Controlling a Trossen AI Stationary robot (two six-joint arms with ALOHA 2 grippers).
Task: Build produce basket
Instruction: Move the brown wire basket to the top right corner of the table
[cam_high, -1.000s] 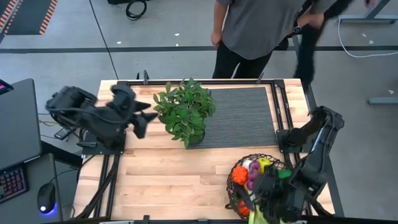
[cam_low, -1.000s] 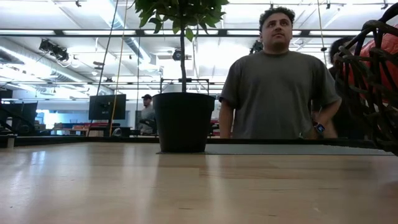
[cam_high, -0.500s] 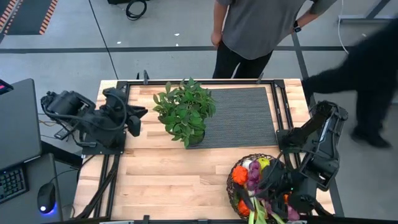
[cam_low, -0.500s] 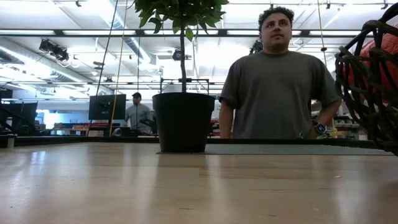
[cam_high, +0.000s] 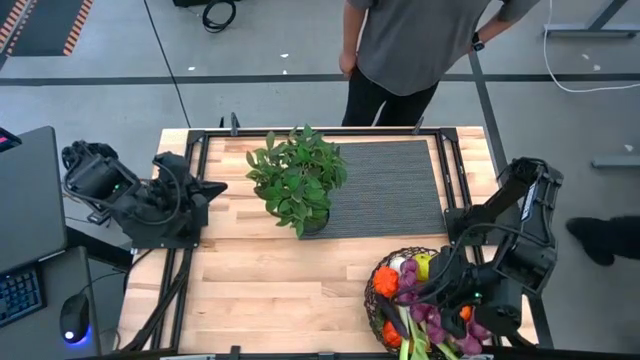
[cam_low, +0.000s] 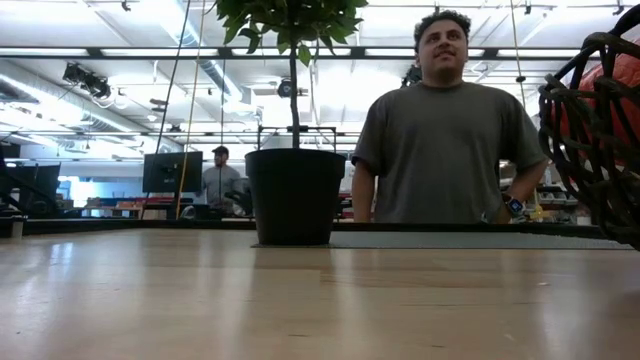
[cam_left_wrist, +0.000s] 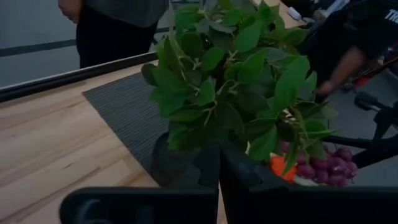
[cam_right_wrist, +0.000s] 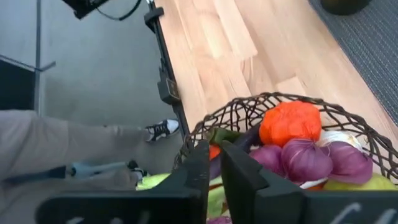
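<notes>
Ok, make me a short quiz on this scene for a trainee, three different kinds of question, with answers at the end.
1. True or false: the basket sits on the black mat.
2. Multiple choice: the potted plant stands nearer to which hand? A) left hand B) right hand
3. Fill in: the orange and purple produce lies in the ____.

Key
1. False: it sits on bare wood near the table's front right corner.
2. A
3. basket
</notes>
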